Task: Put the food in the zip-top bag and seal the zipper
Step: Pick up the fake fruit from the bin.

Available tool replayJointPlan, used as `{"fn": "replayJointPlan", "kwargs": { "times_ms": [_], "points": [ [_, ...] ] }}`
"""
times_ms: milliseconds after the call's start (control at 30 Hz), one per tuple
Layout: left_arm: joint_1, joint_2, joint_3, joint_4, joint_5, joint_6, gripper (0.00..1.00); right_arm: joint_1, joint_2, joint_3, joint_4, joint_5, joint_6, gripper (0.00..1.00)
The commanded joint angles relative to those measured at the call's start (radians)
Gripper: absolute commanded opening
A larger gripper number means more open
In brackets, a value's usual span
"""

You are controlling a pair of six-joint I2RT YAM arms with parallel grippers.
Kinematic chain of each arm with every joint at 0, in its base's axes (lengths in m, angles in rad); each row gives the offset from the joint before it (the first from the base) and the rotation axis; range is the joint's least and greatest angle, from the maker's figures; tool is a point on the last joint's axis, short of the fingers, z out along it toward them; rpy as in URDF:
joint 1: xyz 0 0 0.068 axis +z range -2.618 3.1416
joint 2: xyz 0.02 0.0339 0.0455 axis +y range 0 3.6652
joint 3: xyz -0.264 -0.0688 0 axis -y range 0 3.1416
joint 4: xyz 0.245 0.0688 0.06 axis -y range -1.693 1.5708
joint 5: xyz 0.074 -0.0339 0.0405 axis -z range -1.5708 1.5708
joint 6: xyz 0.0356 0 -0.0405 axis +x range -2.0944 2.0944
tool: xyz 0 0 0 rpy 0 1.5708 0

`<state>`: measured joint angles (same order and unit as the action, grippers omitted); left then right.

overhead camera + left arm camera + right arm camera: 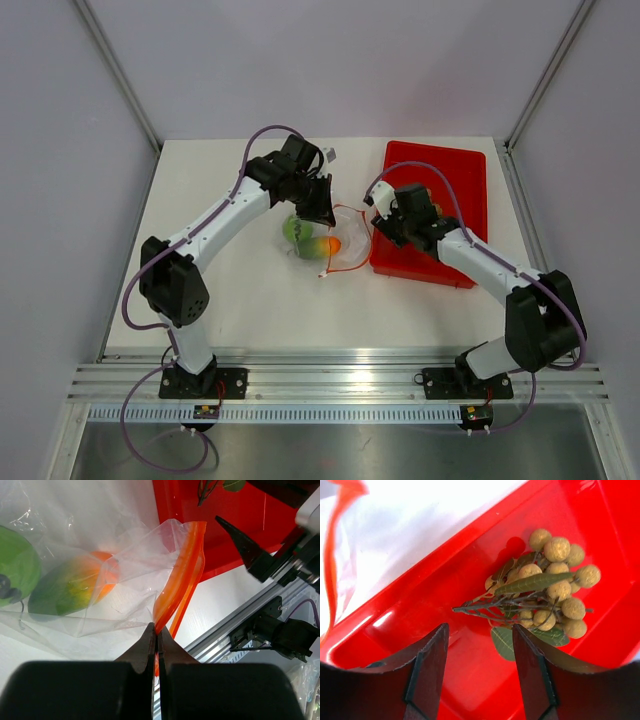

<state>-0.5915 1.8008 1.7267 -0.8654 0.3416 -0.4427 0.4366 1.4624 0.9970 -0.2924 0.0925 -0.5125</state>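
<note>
White worktop [230, 310], with an aluminium rail [340, 380] along its near edge. On its right side, a red tray [452, 165], rectangular, long side running near to far. Left arm [215, 225] reaching far and right toward the middle. Right arm [490, 265] reaching far and left over the tray's left half.

Between the two arms, just left of the tray, a clear crinkly zip-top bag [125, 555] lying on the worktop, mouth turned toward the tray and standing open in a loop. Inside the bag, seen through the plastic, a green-and-orange mango [65, 587], orange end toward the mouth. Just left of the mango, a round green fruit [15, 567], also behind plastic, close against the mango. On the tray's red floor, outside the bag, a bunch of tan balls [555, 580] on a dark twig with green leaves.

Along the bag's mouth, an orange-red zipper [186, 565], its two strips parted and bowed away from each other. Left tool [156, 630] pressed together, pinching one strip of the zipper near its middle, with that edge held up. Right tool [480, 630] spread, hanging above the tray floor with the bunch just ahead of the fingertips, gripping nothing, touching neither bunch nor bag.
</note>
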Motion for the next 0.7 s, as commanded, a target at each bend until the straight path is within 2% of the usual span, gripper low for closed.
{"fn": "replayJointPlan", "kwargs": {
  "times_ms": [0,100,233,400,667],
  "points": [
    [0.004,-0.061,0.001,0.034,0.011,-0.001,0.00,0.042,0.016,-0.035,0.094,0.148,-0.164,0.61],
    [0.004,-0.070,-0.009,0.034,0.002,0.005,0.00,0.059,0.036,-0.070,0.159,0.200,-0.221,0.61],
    [0.021,-0.092,-0.044,0.046,-0.001,0.006,0.00,0.059,0.041,-0.110,0.246,0.202,-0.254,0.63],
    [0.073,-0.109,-0.107,0.068,0.039,-0.011,0.00,0.059,0.078,-0.121,0.279,0.193,-0.291,0.63],
    [0.084,-0.126,-0.125,0.074,0.034,-0.008,0.00,0.059,0.203,-0.129,0.449,0.222,-0.348,0.63]
  ]
}}
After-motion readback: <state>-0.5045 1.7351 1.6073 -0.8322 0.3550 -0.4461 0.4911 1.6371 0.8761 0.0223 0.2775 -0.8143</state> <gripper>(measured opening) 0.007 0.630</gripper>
